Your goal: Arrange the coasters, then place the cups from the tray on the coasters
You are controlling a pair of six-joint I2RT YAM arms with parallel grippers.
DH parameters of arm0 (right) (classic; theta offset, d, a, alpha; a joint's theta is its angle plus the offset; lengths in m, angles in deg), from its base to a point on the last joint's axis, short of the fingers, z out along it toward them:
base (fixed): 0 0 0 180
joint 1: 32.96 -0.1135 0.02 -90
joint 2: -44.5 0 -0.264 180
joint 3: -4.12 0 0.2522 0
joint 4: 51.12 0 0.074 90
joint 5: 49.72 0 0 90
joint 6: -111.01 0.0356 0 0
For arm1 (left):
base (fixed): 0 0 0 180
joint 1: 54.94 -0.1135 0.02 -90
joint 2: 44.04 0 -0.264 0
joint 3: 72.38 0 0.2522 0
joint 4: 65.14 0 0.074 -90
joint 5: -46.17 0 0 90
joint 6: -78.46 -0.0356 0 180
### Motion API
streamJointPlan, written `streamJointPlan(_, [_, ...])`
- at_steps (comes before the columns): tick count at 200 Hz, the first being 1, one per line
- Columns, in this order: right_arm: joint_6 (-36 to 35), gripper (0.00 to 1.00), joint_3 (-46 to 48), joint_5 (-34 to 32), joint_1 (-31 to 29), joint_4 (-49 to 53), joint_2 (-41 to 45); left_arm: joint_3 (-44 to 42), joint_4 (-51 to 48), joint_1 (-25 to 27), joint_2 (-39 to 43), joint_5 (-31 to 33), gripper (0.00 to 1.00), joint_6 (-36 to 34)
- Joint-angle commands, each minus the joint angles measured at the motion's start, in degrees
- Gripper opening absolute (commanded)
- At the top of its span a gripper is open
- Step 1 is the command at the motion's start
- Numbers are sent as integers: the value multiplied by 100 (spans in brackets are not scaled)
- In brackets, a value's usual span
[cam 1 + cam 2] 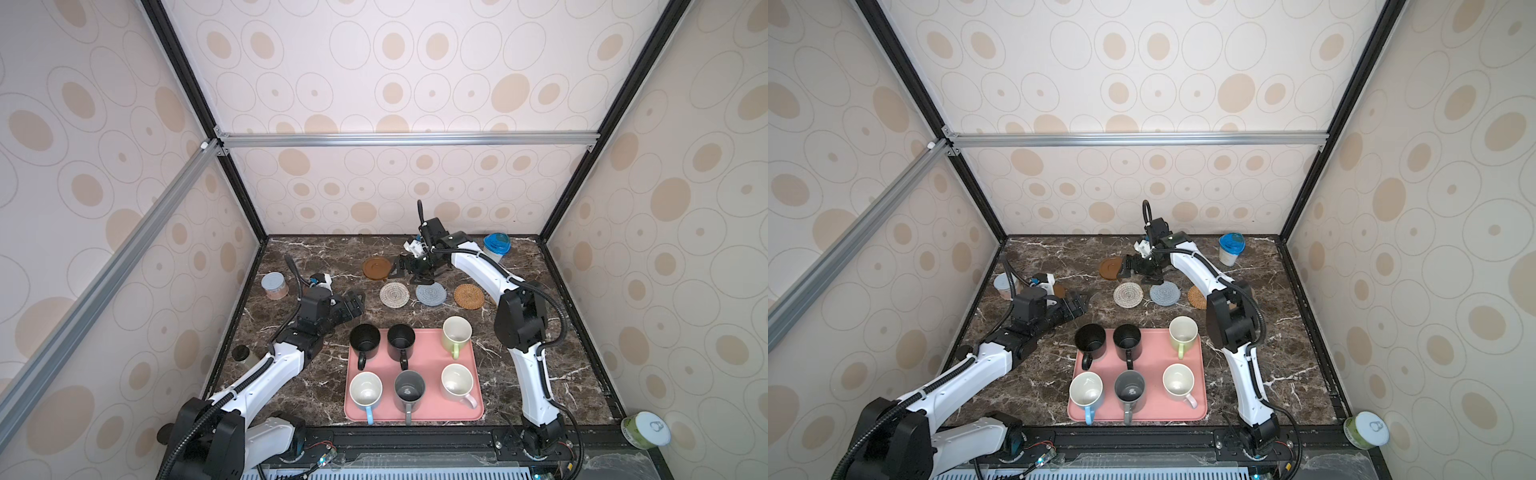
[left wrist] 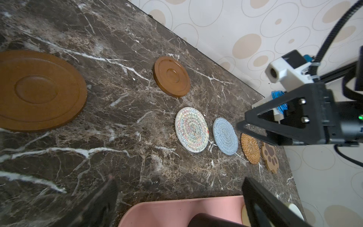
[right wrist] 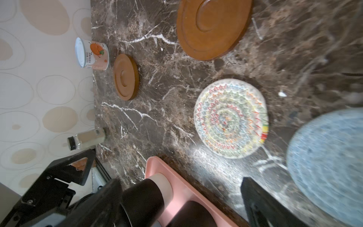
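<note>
While all six cups stand upright on the tray [image 1: 432, 361], both end effectors are over the table [image 1: 316, 257] with nothing in them. On the tray's far row are a black cup [image 1: 365, 338], a second black cup [image 1: 401, 338] and a green cup [image 1: 456, 332]; on its near row a blue cup [image 1: 365, 390], a grey cup [image 1: 409, 388] and a pink cup [image 1: 457, 382], handles toward the near side. Behind the tray four coasters lie in a line: whitish coaster [image 1: 394, 295], grey-blue coaster [image 1: 431, 295], rattan coaster [image 1: 468, 296] and, just beside that, the paw coaster [image 2: 270, 157], which the right arm hides in both top views. A brown disc [image 1: 377, 268] lies farther back, and a second brown disc [image 2: 39, 90] lies well to the left of the line. The right end effector [image 1: 407, 276] hovers with jaws wide apart beside the brown disc, behind the whitish and grey-blue coasters. The left end effector [image 1: 355, 305], jaws also spread wide and empty, hangs near the second brown disc, beyond the tray's far left corner.
</note>
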Motion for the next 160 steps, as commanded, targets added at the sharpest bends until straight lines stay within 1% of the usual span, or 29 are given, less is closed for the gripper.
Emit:
streamJointPlan(1, [74,99,-436,709,-136,-111,-380,41,119,-31,153,8,100,117])
streamJointPlan(48, [110,99,-1025,808,-206,96,-1080,24,103,-41,127,-33,100,155])
streamJointPlan(57, [132,99,-1030,781,-209,124,-1186,33,102,-35,135,-36,100,159])
streamJointPlan(60, [136,99,-1196,772,-213,142,-1238,28,102,-35,142,-36,100,163])
streamJointPlan(71, [148,99,-1295,747,-205,173,-1346,29,102,-40,153,-18,100,167])
streamJointPlan(131, [74,99,-1696,265,-205,601,-1868,82,69,-35,127,-6,100,135])
streamJointPlan(160, [-2,99,-1720,-128,-197,746,-1960,90,25,-40,153,26,100,117])
